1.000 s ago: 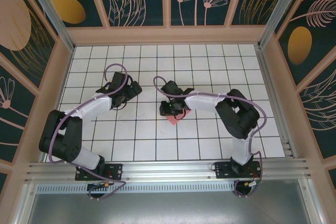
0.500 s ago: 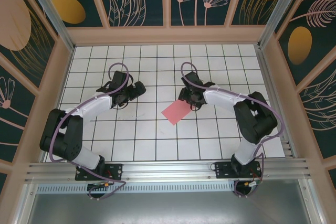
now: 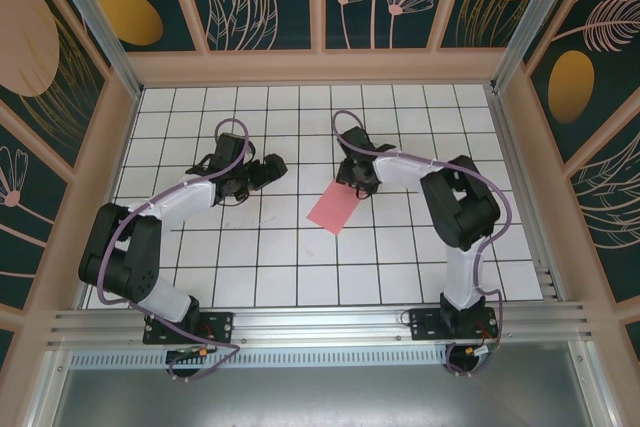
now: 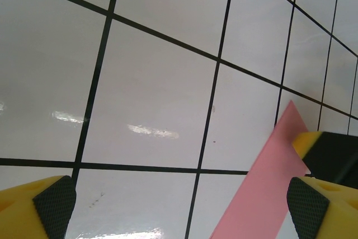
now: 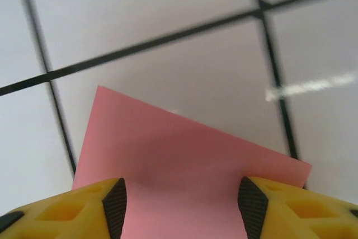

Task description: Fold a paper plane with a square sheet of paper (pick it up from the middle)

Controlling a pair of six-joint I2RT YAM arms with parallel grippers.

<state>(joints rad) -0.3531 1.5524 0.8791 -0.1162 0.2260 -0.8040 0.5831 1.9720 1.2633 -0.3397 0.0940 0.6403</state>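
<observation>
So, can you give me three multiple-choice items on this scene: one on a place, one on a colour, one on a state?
1. Where is the paper? A at the left wall; B in the middle of the table; C on the rail.
2. Its colour? A white; B blue; C pink.
3. The left fingers are: A open; B shut on the paper; C shut, empty.
Answers: B, it lies flat on the middle tiles; C, it is plainly pink; A, they stand wide apart.

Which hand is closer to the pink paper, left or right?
Right. The right hand is at the pink paper's far corner, its fingers apart above it; the left hand sits off to its left, clear of it.
</observation>
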